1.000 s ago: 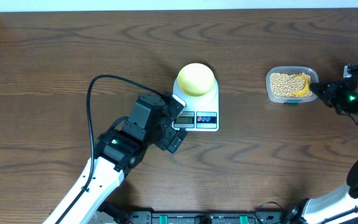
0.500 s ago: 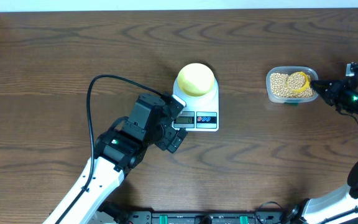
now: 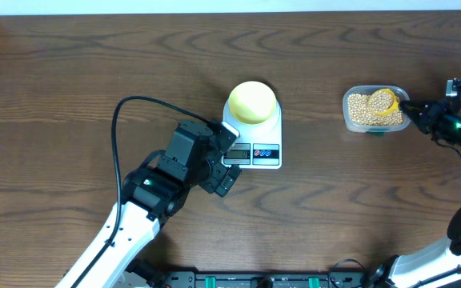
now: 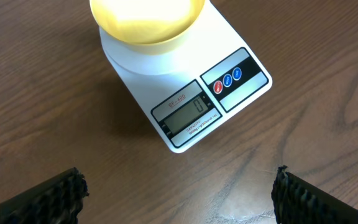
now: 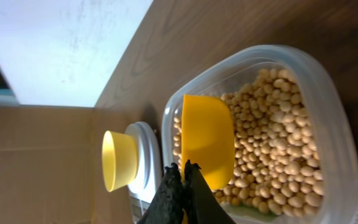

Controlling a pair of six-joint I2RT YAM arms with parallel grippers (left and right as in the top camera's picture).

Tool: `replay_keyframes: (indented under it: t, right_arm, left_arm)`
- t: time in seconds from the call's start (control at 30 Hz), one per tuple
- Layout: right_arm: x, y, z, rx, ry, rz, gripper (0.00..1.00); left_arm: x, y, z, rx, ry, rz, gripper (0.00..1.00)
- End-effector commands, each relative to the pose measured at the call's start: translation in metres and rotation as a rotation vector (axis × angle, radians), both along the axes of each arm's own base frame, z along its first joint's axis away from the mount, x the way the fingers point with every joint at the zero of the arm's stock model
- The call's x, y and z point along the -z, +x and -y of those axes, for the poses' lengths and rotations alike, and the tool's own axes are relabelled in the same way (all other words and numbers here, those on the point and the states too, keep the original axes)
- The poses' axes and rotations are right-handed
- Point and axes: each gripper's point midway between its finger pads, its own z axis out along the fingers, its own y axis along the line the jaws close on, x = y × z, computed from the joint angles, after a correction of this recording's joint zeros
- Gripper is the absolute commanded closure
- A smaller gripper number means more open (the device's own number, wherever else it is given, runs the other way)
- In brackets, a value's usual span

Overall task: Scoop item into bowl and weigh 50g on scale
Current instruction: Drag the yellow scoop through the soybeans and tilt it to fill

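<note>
One white rectangular digital scale (image 3: 254, 148), central on the brown wooden table (image 3: 70, 80), carries one pale-yellow round bowl (image 3: 252, 102). One clear plastic tub (image 3: 349, 118) near the table's right edge holds many small tan beans (image 3: 360, 110) and one yellow plastic scoop (image 3: 383, 102), pinched by the right gripper (image 3: 410, 112). The left gripper (image 3: 229, 160) stands wide beside the scale.

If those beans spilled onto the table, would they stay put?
Probably not: the beans look small, round and smooth, so they would likely roll and scatter on the flat table. They lie loose, not clumped, so they should pour easily from the scoop.
</note>
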Motion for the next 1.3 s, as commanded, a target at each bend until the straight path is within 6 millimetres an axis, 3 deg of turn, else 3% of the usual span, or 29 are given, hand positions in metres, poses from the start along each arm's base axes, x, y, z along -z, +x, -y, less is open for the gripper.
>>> replay_keyframes:
  t: [0.0, 0.47, 1.27]
  right_arm:
    - [-0.003, -0.003, -0.006, -0.022, 0.079, 0.010, 0.99]
    - [-0.017, -0.008, -0.001, -0.030, 0.163, 0.055, 0.99]
    - [-0.021, -0.009, -0.004, -0.017, 0.236, 0.011, 0.99]
  left_arm:
    - [-0.003, -0.001, 0.001, 0.009, -0.004, 0.009, 0.02]
    - [-0.003, -0.001, 0.001, 0.009, -0.004, 0.009, 0.02]
    - [-0.003, -0.001, 0.001, 0.009, -0.004, 0.009, 0.02]
